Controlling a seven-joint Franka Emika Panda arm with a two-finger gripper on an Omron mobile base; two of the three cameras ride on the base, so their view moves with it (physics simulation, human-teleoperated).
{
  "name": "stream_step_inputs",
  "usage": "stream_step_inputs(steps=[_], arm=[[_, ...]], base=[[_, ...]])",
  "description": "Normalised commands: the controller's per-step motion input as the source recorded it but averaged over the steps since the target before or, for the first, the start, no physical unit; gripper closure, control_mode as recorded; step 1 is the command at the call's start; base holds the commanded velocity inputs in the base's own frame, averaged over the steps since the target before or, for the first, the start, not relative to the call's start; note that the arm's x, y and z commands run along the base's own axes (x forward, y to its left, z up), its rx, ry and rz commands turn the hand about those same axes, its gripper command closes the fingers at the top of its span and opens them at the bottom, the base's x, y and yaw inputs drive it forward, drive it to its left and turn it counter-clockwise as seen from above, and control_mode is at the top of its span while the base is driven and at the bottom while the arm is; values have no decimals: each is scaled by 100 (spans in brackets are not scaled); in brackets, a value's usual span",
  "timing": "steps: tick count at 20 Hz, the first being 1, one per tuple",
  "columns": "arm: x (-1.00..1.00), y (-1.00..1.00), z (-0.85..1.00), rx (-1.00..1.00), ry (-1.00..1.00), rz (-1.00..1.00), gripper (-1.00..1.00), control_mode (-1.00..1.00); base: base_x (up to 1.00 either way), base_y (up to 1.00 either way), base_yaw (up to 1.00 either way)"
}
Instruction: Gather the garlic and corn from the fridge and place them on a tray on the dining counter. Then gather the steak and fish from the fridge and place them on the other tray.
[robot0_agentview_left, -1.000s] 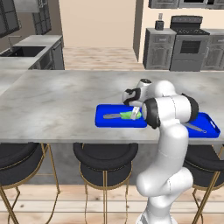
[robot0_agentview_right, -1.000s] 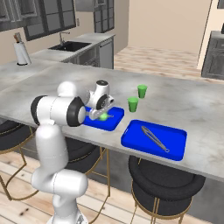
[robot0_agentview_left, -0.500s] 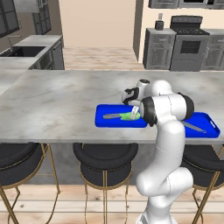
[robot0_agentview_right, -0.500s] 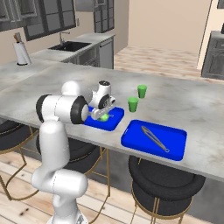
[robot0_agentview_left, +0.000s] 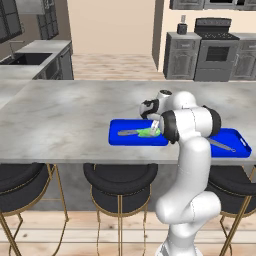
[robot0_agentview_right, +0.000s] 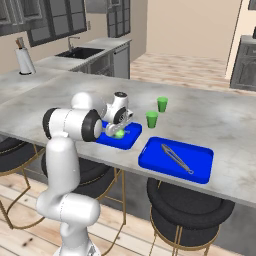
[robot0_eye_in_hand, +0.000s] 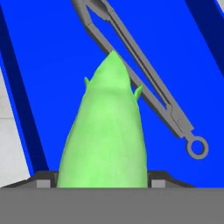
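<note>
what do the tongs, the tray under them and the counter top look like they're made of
Tongs: probably metal, going by the flat matte grey arms and ring end, though the render shows no shine.
Tray: likely plastic, given its uniform bright blue and smooth low rim; painted metal is possible.
Dining counter: looks like polished stone, grey with pale marbled veining.

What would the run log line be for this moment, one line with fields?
phase: placing corn | hand: closed around corn | corn: low over near tray, beside grey tongs | other tray: holds tongs
</note>
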Motion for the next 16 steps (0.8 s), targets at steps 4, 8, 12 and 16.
stream_step_inputs(steps=[4,8,12,16], arm=[[-5,-2,10,0,0,0,-100,-100],[-5,-6,11,0,0,0,-100,-100],[0,-4,21,0,0,0,-100,-100],[-14,-1,58,0,0,0,-100,-100]], base=[[0,0,0],[0,0,0],[0,0,0],[0,0,0]])
